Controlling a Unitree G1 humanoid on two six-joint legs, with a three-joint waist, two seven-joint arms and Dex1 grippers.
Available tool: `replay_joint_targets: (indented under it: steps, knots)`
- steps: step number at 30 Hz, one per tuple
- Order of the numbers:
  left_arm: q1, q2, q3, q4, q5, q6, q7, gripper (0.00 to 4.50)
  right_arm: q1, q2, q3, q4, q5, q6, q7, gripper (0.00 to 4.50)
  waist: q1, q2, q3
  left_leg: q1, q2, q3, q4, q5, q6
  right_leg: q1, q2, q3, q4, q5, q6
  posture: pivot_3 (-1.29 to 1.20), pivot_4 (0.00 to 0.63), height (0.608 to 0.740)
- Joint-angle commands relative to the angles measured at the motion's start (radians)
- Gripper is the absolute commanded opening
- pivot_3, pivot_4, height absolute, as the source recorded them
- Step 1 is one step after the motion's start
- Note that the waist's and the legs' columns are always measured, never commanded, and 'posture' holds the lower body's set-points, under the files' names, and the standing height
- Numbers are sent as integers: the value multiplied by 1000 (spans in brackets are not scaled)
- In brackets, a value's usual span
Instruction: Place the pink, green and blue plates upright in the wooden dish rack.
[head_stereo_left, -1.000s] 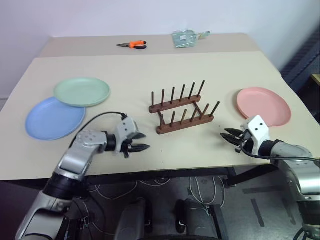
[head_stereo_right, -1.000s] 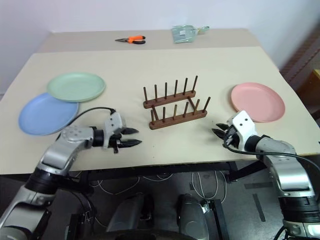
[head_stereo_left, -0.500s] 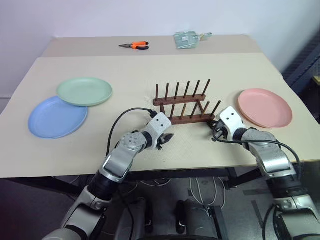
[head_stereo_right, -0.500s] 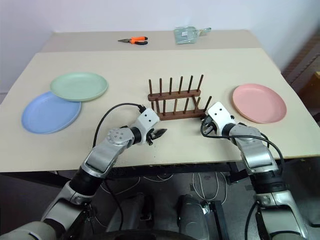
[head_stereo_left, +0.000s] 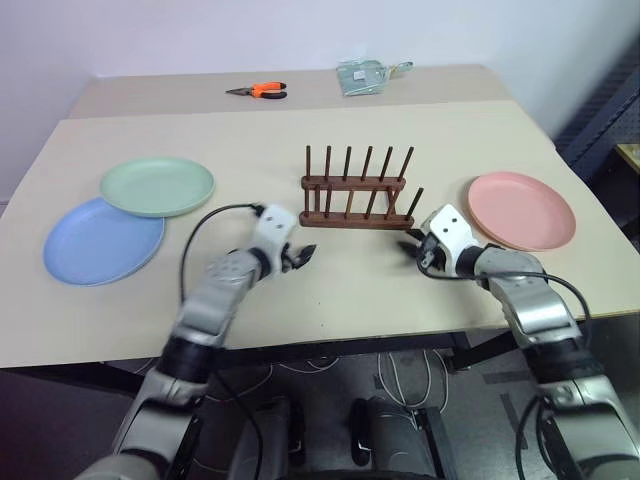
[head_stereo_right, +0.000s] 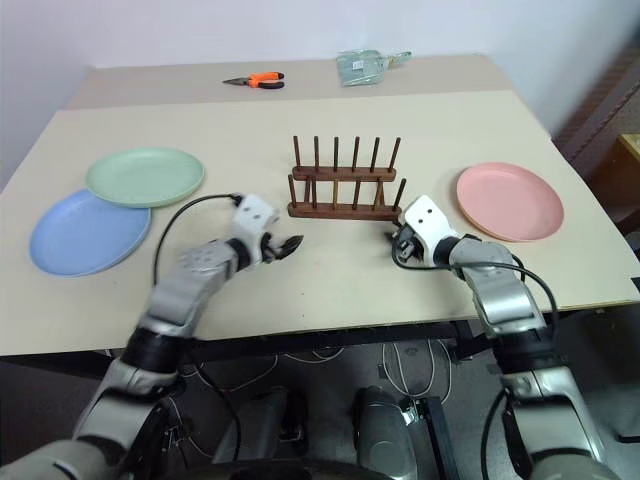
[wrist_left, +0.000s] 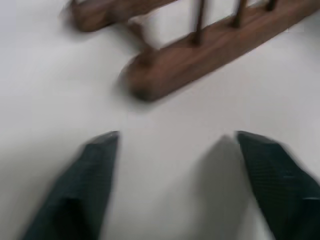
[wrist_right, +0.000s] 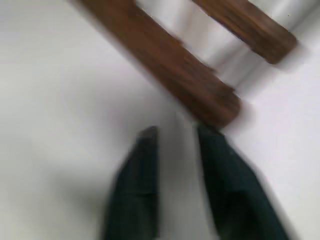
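The wooden dish rack (head_stereo_left: 357, 199) is now sitting straight between both claws, empty. The left claw (head_stereo_left: 302, 259) is spreading wide; the right claw (head_stereo_left: 413, 247) is opening narrowly. Plates are lying flat on the surface (head_stereo_left: 300, 310).

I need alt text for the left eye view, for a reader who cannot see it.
A wooden dish rack stands empty mid-table, with the left end effector and right end effector low at its two ends. Green plate and blue plate lie left, pink plate right.
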Motion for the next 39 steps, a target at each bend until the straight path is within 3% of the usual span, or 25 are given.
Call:
replay_joint_targets:
  steps: [1,2,5,10,11,14,18,23,26,33,36,39]
  knots:
    - [-28,46,226,-171,-128,104,50,4500,11,-30,-32,-192,81,70,48,3433,6,0,0,-1,0,-1,2,0,0,0,0,0,0,0,0,0,150,740]
    - [-18,82,244,-188,-123,115,50,4500,16,-29,-34,-217,84,74,43,3837,8,0,0,0,0,-1,3,0,0,2,0,-1,0,0,0,0,150,740]
    - [39,184,217,-247,-108,102,-3,4500,10,-43,-37,-216,52,95,9,3837,12,0,0,2,-1,-2,3,-3,-1,4,-1,-1,0,0,0,0,150,740]
    - [138,271,117,-327,-117,31,-118,4500,-37,-117,-97,-54,-16,115,-58,3837,30,0,0,0,-3,-1,3,-4,-1,3,-2,-1,-2,0,1,0,150,740]
    - [155,290,92,-350,-124,23,-152,4500,-42,-136,-114,-22,-26,117,-70,4401,30,0,0,0,-3,-1,3,-4,-1,3,-2,-1,-2,0,0,0,150,740]
    - [194,366,-3,-418,-130,-19,-269,4500,-65,-182,-162,90,-72,140,-153,4454,27,0,0,0,-3,-1,3,-4,-1,2,-2,-1,-2,0,0,0,150,740]
    - [171,370,-67,-415,-134,-40,-302,4500,-87,-192,-173,205,-88,183,-188,4454,22,1,0,0,-3,0,1,-3,-3,2,-2,0,-2,0,0,0,150,740]
    - [112,342,-115,-375,-119,-62,-298,4500,-169,-160,-141,445,-126,89,-210,4454,16,1,0,0,-2,0,1,-1,0,2,0,0,-1,0,0,0,150,740]
    - [102,336,-123,-367,-119,-65,-300,4500,-213,-150,-128,551,-140,32,-207,3590,7,1,0,0,-2,1,1,-1,0,2,0,0,-1,0,0,0,150,740]
    - [120,340,-109,-376,-115,-69,-284,4500,-238,-151,-114,568,-160,-40,-201,27,4,1,0,0,-2,1,1,0,1,2,0,0,-1,0,1,0,150,740]
    - [128,343,-95,-379,-118,-66,-273,4500,-216,-182,-104,483,-190,-134,-189,27,4,2,0,1,-2,1,1,0,1,2,0,0,-1,0,1,0,150,740]
    - [135,353,-81,-369,-113,-73,-269,4500,-217,-181,-174,290,-85,-141,-112,27,4,4,2,0,-2,1,1,0,0,2,0,0,-1,0,1,0,150,740]
